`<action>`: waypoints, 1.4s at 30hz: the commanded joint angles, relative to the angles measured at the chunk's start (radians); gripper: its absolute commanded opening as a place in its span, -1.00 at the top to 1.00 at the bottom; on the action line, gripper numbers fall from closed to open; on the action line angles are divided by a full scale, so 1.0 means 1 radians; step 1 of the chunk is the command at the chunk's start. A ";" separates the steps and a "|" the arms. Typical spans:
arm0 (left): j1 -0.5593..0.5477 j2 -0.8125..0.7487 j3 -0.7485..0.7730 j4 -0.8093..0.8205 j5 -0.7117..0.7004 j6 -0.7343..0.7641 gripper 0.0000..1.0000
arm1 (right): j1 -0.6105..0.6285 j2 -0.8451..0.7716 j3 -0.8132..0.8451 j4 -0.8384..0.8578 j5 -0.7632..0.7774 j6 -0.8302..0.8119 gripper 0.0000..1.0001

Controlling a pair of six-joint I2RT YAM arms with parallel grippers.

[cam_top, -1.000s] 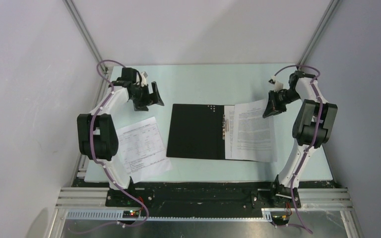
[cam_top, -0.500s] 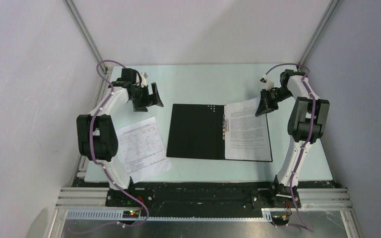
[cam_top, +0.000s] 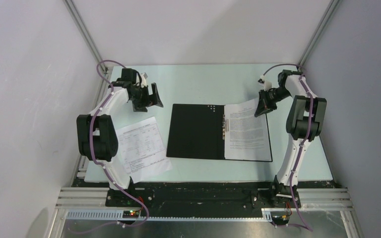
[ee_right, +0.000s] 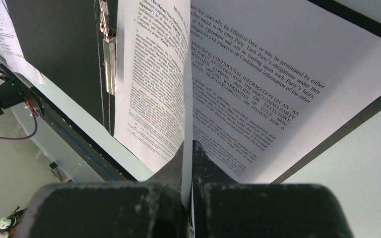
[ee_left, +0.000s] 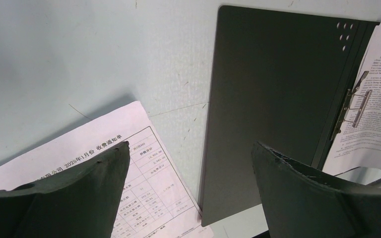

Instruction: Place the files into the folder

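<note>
The folder (cam_top: 196, 131) lies open in the middle of the table, black inside up, with its metal clip (cam_top: 224, 124) along the spine. A white sheet of dense text (cam_top: 248, 136) lies over its right half. My right gripper (cam_top: 261, 106) is shut on that sheet's far right corner, and the paper edge runs between the fingers (ee_right: 188, 148). A second file, a sheet with tables (cam_top: 141, 148), lies on the table left of the folder. My left gripper (cam_top: 151, 96) hangs open above the table beyond that sheet (ee_left: 129, 163), with nothing between its fingers.
The table's pale surface (cam_top: 198, 82) stretches behind the folder. Metal frame rails (cam_top: 208, 198) run along the near edge by the arm bases. Walls close in on the left and right.
My right gripper has moved left with the text sheet, and the sheet now lies squared over the folder's right half instead of skewed past it. The left arm has stayed put.
</note>
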 commanded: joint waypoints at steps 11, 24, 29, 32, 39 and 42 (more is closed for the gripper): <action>0.003 -0.054 -0.006 0.008 -0.010 0.023 -0.93 | 0.018 0.030 0.063 -0.019 0.022 -0.031 1.00; 0.004 -0.054 -0.012 0.007 -0.010 0.023 -0.93 | 0.021 0.026 0.060 0.003 0.072 -0.004 0.84; 0.003 -0.055 -0.013 0.007 -0.010 0.024 -0.93 | 0.027 0.019 0.061 0.007 0.102 0.011 0.21; 0.003 -0.055 -0.013 0.008 -0.010 0.024 -0.93 | 0.034 0.015 0.065 -0.001 0.131 0.018 -0.04; 0.004 -0.052 -0.011 0.008 -0.006 0.019 -0.93 | 0.056 -0.039 0.035 0.015 0.219 0.055 -0.53; 0.004 -0.052 -0.008 0.006 -0.017 0.017 -0.93 | 0.064 -0.075 0.025 0.044 0.283 0.081 -0.90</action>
